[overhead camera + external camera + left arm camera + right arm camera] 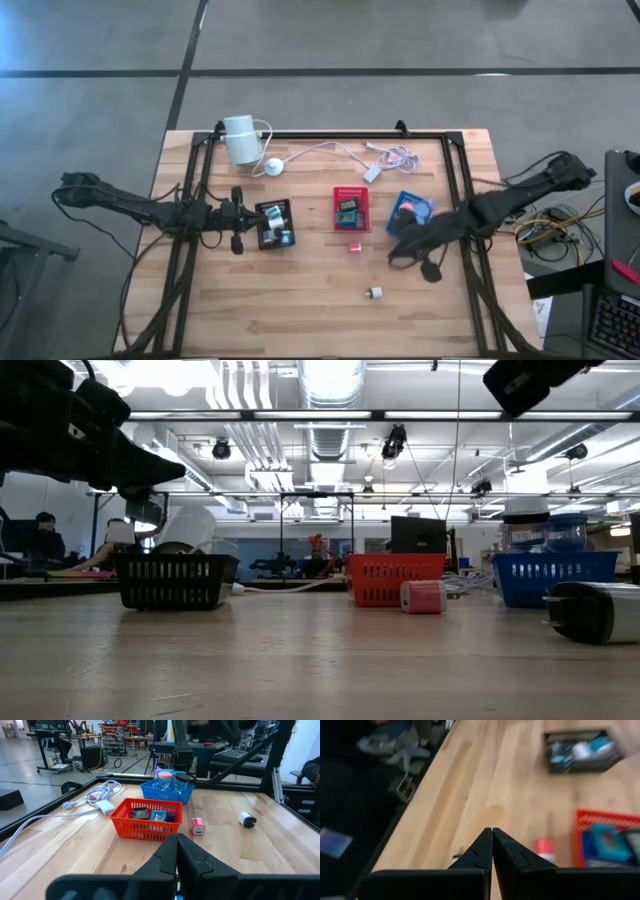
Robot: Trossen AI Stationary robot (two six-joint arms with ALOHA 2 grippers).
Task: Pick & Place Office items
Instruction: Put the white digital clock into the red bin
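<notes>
Both end effectors closed and empty above the desk.

My left end effector (252, 222) is hovering pinched tight at the black tray (274, 224); my right end effector (392, 255) is hanging closed beside the blue tray (411, 210). Office items are lying in the trays, including the red tray (351, 209); a pink block (355, 247) and a white piece (375, 293) are lying loose on the desk (300, 300).

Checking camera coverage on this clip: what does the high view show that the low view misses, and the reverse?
Only the high view shows both arms whole and the trays' contents. Only the low view shows the room behind, with a seated person. Both show the black tray, red tray, blue tray, pink piece and white piece.
</notes>
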